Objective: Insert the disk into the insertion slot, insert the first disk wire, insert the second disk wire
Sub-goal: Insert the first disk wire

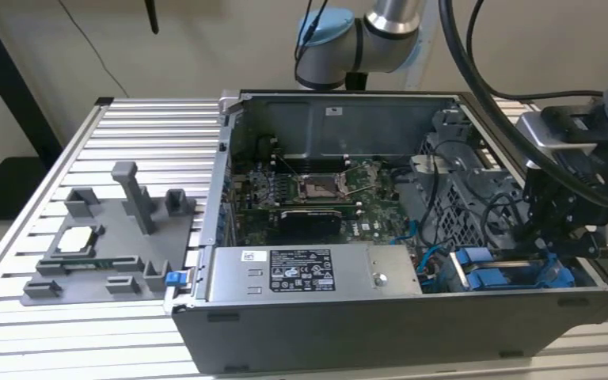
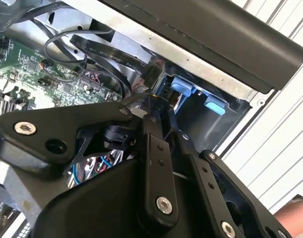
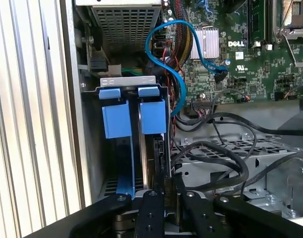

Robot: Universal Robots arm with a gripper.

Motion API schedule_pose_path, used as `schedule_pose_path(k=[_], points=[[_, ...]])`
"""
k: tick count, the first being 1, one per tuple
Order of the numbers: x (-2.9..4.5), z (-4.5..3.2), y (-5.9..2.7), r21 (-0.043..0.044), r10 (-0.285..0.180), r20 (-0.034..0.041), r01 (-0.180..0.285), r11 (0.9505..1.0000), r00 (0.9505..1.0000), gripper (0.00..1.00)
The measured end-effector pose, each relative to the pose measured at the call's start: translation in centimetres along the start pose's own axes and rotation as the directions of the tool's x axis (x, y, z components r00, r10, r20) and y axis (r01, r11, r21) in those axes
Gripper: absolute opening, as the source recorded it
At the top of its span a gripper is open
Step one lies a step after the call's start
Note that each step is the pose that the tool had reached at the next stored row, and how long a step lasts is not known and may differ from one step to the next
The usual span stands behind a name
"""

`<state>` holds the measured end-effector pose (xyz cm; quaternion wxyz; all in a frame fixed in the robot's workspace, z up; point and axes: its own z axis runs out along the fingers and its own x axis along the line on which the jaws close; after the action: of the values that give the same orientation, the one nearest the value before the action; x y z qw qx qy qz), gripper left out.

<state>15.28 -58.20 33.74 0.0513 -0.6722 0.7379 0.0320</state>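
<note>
The disk sits on edge in the insertion slot at the case corner, with its blue carrier showing in the first wrist view. The carrier's blue tabs also appear in the second wrist view and as a blue carrier in the exterior view. My gripper reaches down beside the disk, its fingers pinched on a black disk wire connector lying against the disk's edge. In the second wrist view the gripper closes on that same black plug. The exterior view has the gripper low at the case's right.
A silver power-supply box lies along the case front. The motherboard fills the middle. Loose black cables and a blue cable loop near the bay. A perforated metal cage sits beyond it. A grey fixture plate lies on the exterior view's left.
</note>
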Motion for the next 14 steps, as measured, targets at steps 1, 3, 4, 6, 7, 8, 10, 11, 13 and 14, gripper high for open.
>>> schedule_pose_path(k=[1,3,4,6,7,8,10,11,13,14], points=[[0.0,0.01,0.0,0.0,0.0,0.0,0.0,1.0,1.0,0.0],[0.01,0.04,0.02,-0.0002,0.0,0.0004,0.0,1.0,1.0,0.0],[0.01,0.04,0.02,-0.0002,-0.001,0.0004,0.001,1.0,1.0,0.0],[0.0,0.11,0.02,-0.0003,-0.004,-0.0017,0.004,1.0,1.0,0.0],[0.02,0.39,0.03,-0.0002,-0.005,-0.0054,0.005,1.0,1.0,0.0],[0.03,0.49,0.04,0.0,-0.006,-0.0077,0.006,1.0,1.0,0.0],[0.04,0.63,0.04,0.0002,-0.006,-0.01,0.006,1.0,0.9999,0.0],[0.04,0.66,0.04,0.0002,-0.006,-0.0095,0.006,1.0,0.9999,0.0],[0.04,0.65,0.04,0.0,-0.006,-0.0077,0.006,1.0,1.0,0.0],[0.02,0.54,0.03,-0.0001,-0.006,-0.0067,0.006,1.0,1.0,0.0]])
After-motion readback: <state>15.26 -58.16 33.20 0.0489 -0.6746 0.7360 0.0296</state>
